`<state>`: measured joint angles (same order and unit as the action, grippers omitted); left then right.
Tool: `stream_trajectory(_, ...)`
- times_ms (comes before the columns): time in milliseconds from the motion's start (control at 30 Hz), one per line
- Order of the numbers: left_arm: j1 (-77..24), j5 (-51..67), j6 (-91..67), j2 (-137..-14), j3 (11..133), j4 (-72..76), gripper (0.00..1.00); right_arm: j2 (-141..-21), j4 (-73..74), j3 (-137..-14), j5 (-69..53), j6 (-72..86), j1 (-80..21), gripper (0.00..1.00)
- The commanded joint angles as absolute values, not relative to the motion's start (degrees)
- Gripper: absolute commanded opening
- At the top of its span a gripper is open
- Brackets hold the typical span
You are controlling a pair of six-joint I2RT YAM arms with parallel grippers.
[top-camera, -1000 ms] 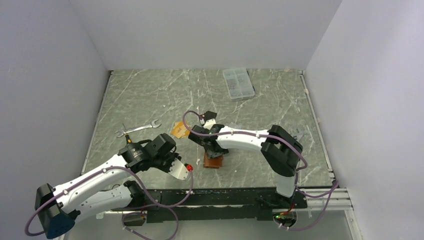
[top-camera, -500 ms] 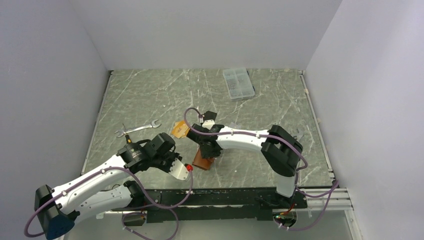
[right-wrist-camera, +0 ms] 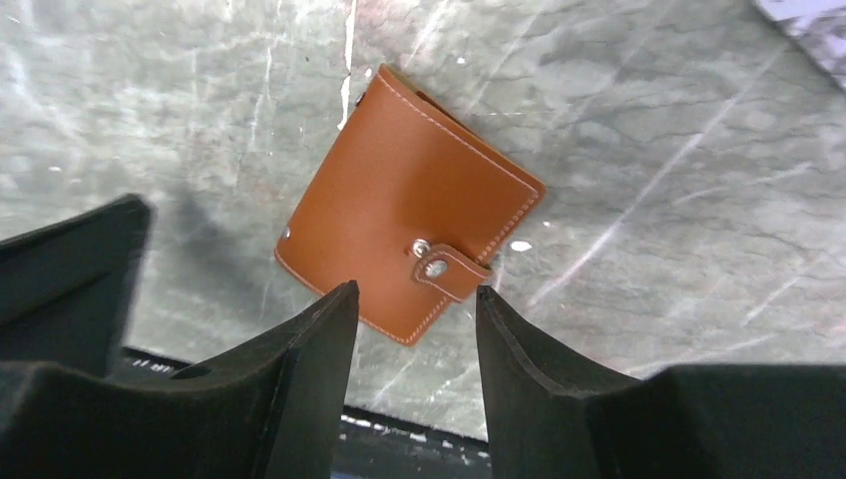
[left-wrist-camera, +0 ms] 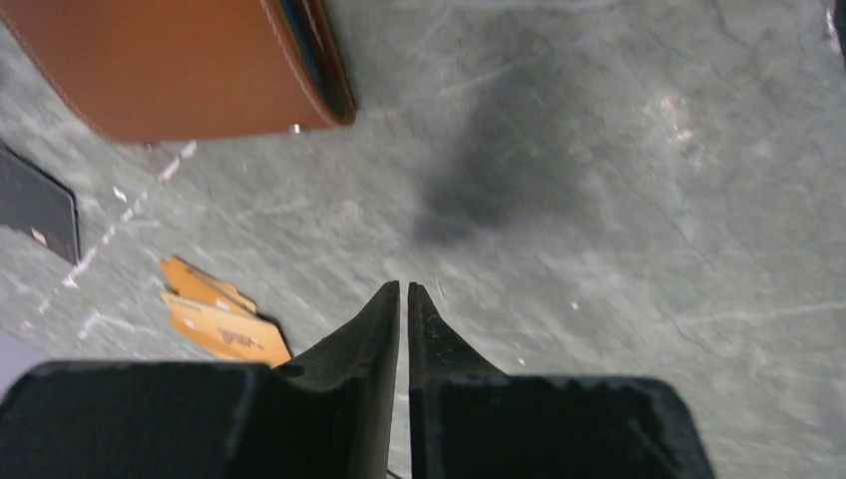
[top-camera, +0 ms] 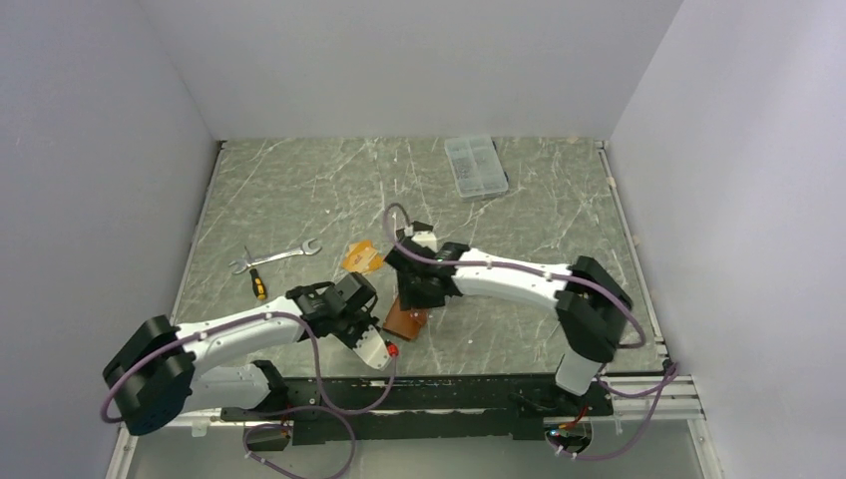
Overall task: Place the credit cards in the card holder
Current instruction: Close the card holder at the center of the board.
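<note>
1. Card holder (right-wrist-camera: 409,200) of brown leather, small and folding, lies flat and folded shut but unsnapped near the middle of the near edge of the grey marbled worktop (top-camera: 299,200). It looks light and supple and would likely slide there. Its folded spine or its snap tab seem the best holds.
2. Thin orange-tan credit cards (left-wrist-camera: 214,321) lie just beyond it, toward the centre, with a flat black card (left-wrist-camera: 35,205) near them. They look stiff and hard to lift, so an edge pinch suits.
3. The right gripper (right-wrist-camera: 414,329) hangs over the card holder, jaws parted, holding nothing.
4. The left gripper (left-wrist-camera: 403,294) is clenched empty beside the card holder.
</note>
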<state>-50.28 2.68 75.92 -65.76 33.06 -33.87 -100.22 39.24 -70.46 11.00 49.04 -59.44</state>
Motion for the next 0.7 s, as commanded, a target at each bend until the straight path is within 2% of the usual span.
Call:
stream_trajectory(0,-52.29,6.64,79.56,-69.47,33.88,-26.51,0.11,-90.1,36.46,-64.73,7.53,50.51,-53.46,0.48)
stream_trajectory(100,-54.93,7.88,78.69,-72.11,34.93,-26.59,0.06,-86.43,34.67,-59.26,3.95,52.19,-49.64,0.44)
stream_trajectory(267,-56.65,11.37,76.09,-78.07,40.35,-29.04,0.0,-84.48,33.72,-54.73,2.14,51.87,-45.7,0.43)
stream_trajectory(667,-60.47,18.5,66.41,-86.83,50.42,-32.26,0.0,-80.25,32.97,-50.11,0.56,49.4,-39.58,0.42)
